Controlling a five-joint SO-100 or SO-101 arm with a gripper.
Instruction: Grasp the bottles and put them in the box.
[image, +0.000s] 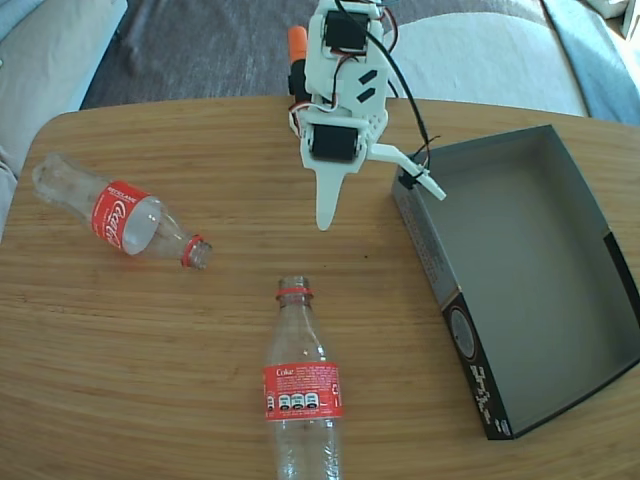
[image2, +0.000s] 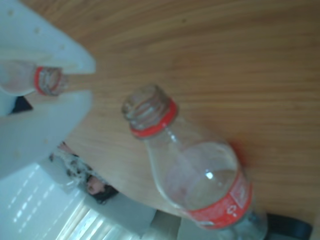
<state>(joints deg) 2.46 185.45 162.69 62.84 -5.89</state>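
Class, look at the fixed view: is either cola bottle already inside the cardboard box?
No: both bottles lie on the table, outside the box.

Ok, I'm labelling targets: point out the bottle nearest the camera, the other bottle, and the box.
Near bottle (image: 302, 390): fixed view, on its red label.
Far bottle (image: 120, 214): fixed view, on its red label.
Box (image: 520, 250): fixed view, on its grey floor.

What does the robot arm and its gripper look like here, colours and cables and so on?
The arm is white printed plastic with black servo motors set into it and black cables, plus a thin red wire, looping down its side. An orange part shows behind it. The gripper has a long pointed white finger and a shorter white one.
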